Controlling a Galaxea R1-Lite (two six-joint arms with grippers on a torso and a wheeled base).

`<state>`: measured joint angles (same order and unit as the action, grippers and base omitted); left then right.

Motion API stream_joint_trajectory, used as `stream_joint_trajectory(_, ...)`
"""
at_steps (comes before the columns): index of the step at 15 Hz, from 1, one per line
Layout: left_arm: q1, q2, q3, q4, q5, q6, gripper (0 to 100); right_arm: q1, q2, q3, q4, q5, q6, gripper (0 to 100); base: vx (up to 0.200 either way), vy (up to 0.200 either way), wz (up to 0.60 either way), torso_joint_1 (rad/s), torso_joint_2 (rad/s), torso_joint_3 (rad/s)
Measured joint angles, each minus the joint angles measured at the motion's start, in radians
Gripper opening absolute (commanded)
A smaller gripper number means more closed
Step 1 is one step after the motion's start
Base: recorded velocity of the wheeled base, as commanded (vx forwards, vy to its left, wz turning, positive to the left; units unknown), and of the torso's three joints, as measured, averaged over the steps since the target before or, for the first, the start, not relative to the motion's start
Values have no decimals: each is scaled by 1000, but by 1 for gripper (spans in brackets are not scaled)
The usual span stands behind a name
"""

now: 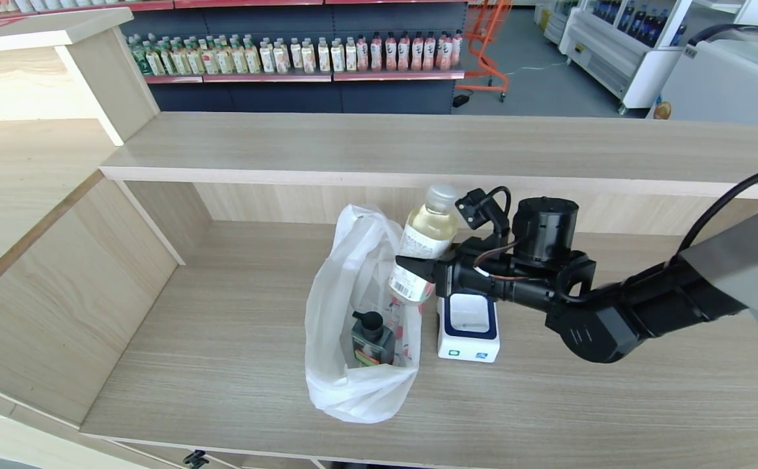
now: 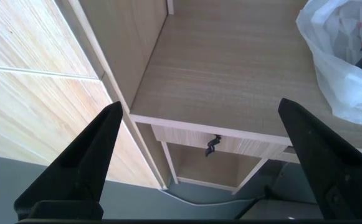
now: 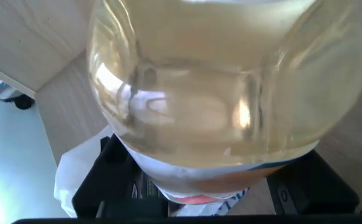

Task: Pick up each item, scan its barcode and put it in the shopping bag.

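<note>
My right gripper (image 1: 418,277) is shut on a clear bottle (image 1: 423,244) of pale yellow drink with a white label and a white cap. The bottle hangs tilted above the right rim of the white shopping bag (image 1: 346,365), its barcode facing the front. Seen close in the right wrist view, the bottle (image 3: 224,93) bulges between the dark fingers (image 3: 106,180). Inside the bag stands a dark pump bottle (image 1: 371,339). The white and blue scanner (image 1: 468,327) sits on the counter just right of the bag. My left gripper (image 2: 199,162) hangs open off the counter's front left corner, nothing in it.
The work surface is a recessed wooden counter (image 1: 548,404) with a raised ledge (image 1: 418,146) behind and a side wall (image 1: 72,299) on the left. The bag (image 2: 349,62) lies at the edge of the left wrist view. Drink shelves stand far behind.
</note>
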<state>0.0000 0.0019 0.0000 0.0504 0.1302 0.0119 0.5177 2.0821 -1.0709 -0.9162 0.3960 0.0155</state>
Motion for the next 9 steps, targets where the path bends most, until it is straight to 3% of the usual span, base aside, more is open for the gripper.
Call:
stream_joint_trajectory(4,0,0,0,0,0,0,100,37,129,-144,-5,-2,-28,0,0,0,0,0,0,0)
stream_joint_trajectory(9,0,0,0,0,0,0,100,39,270,-226,-58,-36,-150,0,0,0,0,0,0,0)
